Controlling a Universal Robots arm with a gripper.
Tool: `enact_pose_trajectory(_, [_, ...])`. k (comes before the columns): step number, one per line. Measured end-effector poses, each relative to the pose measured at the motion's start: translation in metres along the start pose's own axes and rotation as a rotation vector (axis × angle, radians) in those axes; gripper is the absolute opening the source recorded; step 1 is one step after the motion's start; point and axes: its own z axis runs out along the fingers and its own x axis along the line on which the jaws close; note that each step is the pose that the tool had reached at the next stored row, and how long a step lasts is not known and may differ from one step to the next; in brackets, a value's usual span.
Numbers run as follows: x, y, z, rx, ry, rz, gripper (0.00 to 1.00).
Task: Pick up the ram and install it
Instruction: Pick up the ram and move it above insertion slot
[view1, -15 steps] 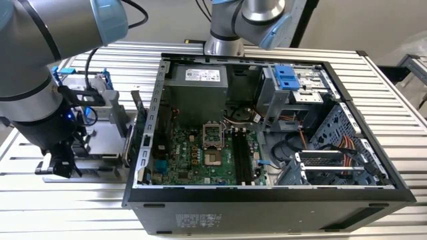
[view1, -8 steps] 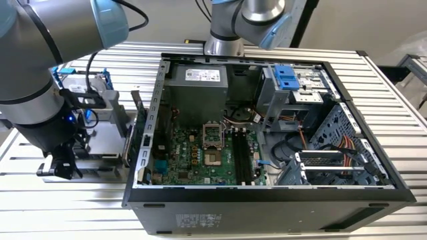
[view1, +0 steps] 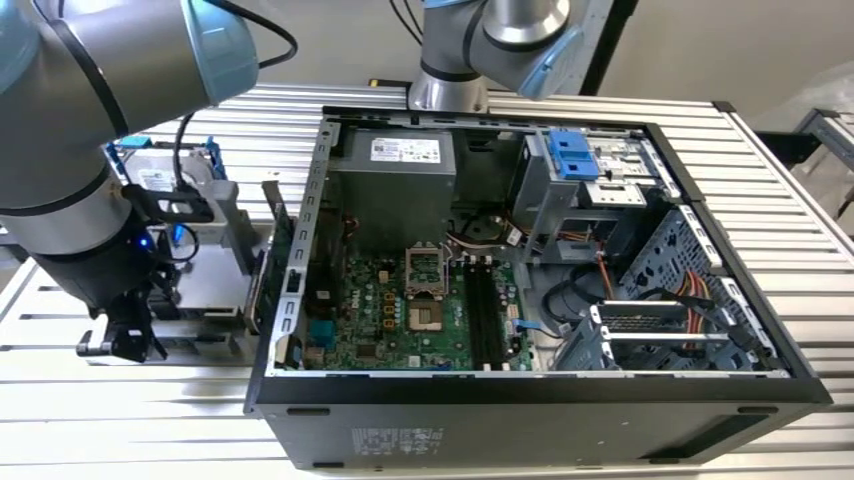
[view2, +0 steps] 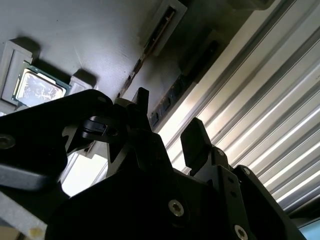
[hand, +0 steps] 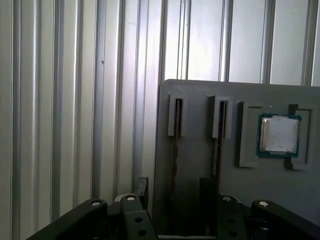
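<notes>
Between the spread fingers (hand: 142, 189) of the gripper (hand: 174, 183), the ram (hand: 174, 150) is standing on edge in its gray holder (hand: 197, 165), in the slot farther from the processor (hand: 278, 134), and nothing is being pinched yet. Pick-up is, I judge, the step in hand, with the arm (view1: 80, 200) hanging beside the open case (view1: 534, 385), well apart from the motherboard (view1: 387, 320). The grasp is calling for both fingers squared on the faces of the thin board, clear of the neighbouring stick (hand: 218, 150).
</notes>
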Motion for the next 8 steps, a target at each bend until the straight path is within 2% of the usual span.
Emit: enact_pose_trajectory(8, [0.0017,0.0,0.0051,0.0001,0.0,0.0,1.0])
